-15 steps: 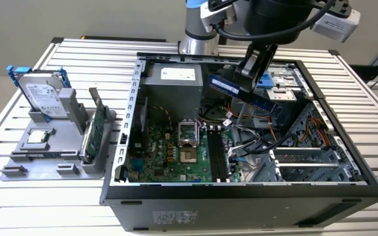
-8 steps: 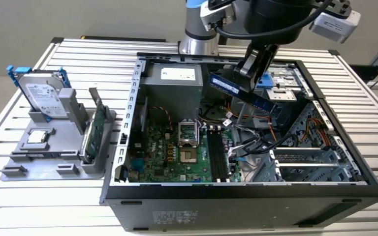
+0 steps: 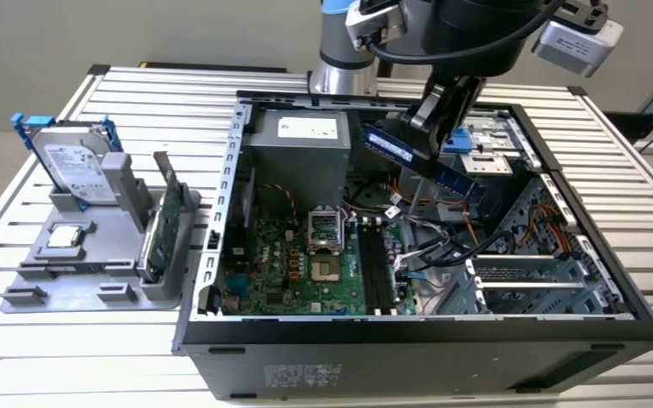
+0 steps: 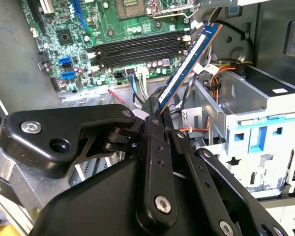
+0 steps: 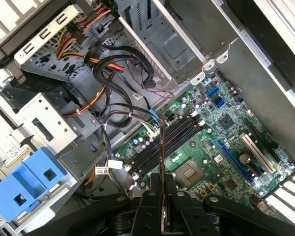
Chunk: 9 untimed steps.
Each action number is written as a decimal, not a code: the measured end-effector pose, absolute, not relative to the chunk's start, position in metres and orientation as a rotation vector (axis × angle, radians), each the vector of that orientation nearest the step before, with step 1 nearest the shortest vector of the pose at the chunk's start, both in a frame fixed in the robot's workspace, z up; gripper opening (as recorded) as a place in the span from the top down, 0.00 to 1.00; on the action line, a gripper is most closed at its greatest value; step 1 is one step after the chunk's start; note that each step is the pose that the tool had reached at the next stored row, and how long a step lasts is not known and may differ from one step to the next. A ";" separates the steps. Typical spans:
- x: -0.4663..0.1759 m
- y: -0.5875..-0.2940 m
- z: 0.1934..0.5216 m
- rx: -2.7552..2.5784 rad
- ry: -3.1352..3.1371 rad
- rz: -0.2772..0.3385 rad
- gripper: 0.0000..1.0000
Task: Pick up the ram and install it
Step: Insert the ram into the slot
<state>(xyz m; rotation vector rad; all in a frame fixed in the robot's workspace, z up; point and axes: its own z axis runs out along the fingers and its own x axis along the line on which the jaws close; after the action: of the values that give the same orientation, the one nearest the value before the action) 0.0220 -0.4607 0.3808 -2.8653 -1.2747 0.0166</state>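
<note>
fingers (image 4: 154,143) clamp ram (image 4: 189,59) over open computer case (image 3: 417,357), slatted metal table (image 3: 156,93)

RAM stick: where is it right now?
The ram is clamped in the gripper, tilted in the air over the open computer case, right of centre in the exterior view near the blue drive bracket, clear of the memory slots.

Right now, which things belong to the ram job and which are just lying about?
Job: ram, gripped in the hand; memory slots on the board; open computer case.
Lying about: hard drive, green card and small chip on the grey stand.
</note>
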 end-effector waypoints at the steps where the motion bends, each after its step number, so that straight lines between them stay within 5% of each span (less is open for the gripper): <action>1: 0.022 -0.461 0.381 -2.870 -1.264 0.017 1.00; 9: 0.022 -0.461 0.381 -2.902 -1.187 0.016 1.00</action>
<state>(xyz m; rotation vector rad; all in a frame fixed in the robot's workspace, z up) 0.0220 -0.4607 0.3808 -2.9024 -1.1868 0.0163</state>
